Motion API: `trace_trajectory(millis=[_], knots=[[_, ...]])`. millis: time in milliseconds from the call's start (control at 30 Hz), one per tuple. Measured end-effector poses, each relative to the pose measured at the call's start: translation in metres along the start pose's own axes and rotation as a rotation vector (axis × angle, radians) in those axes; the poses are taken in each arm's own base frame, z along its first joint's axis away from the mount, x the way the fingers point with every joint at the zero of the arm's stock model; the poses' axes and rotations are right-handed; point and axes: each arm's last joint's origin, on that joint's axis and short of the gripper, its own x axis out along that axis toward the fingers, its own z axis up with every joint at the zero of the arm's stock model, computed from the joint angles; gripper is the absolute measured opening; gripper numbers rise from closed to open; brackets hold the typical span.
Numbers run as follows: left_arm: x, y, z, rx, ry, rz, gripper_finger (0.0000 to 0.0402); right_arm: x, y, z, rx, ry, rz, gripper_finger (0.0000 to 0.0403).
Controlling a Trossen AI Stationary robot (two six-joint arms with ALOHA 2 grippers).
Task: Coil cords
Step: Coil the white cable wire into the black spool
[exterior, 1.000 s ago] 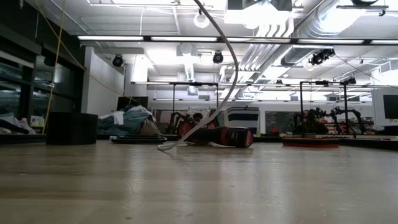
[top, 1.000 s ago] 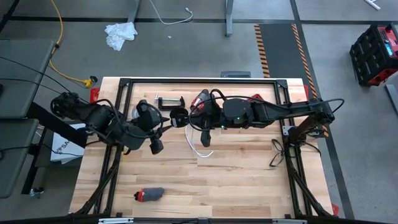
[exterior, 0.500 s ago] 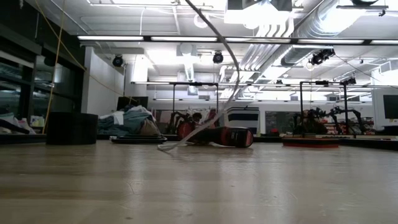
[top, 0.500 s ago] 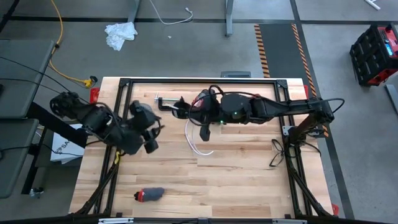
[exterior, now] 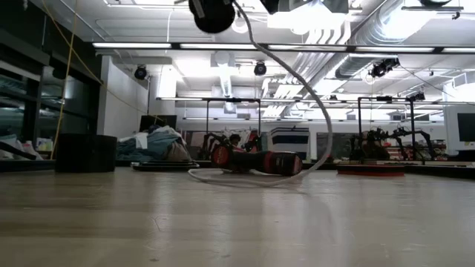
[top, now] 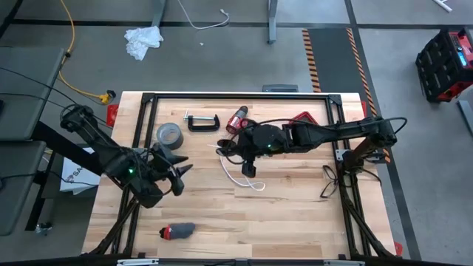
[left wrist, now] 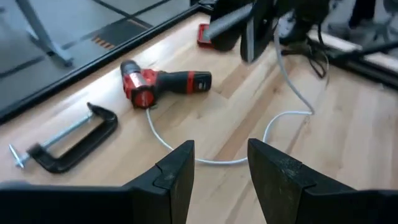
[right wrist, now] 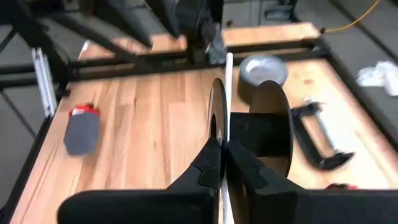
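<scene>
1. The right gripper (top: 228, 150) hung over the middle of the pale wooden table (top: 295, 214), near the far side. Its dark fingers (right wrist: 214, 163) were squeezed shut on the thin white cable (top: 244, 177), right next to the small round black disc (right wrist: 273, 127) at the cable's end.
2. From that grip the cable dropped down and ran toward the near side of the table. It lay there in a loose, open curl, just beside and below the right gripper. In the low view the disc (exterior: 212, 13) hung high up, and the cable swung down in a soft bend to the wood.
3. The left gripper (top: 174, 174) waited well off to the left, just on the near side of the grey roll of tape (top: 168, 134). Its two fingers (left wrist: 177, 174) stood partly apart and held nothing. The curl lay on the wood ahead of them.
4. So the right arm was much nearer to the cable. The left one would probably have to reach across to help.
5. The cable looked smooth, thin and floppy. The disc looked hard and flat. The table was smooth with light stripes of wood.
</scene>
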Motion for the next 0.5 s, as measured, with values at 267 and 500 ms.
trace_trajectory(millis=[267, 500], knots=[[0.006, 0.02, 0.041, 0.178, 0.038, -0.207, 0.0145, 0.003, 0.0, -0.005, -0.047, 0.008, 0.005, 0.0], [0.033, 0.029, 0.07, 0.299, -0.022, -0.308, 0.0145, 0.011, 0.001, -0.01, -0.07, 0.039, 0.002, 0.0]])
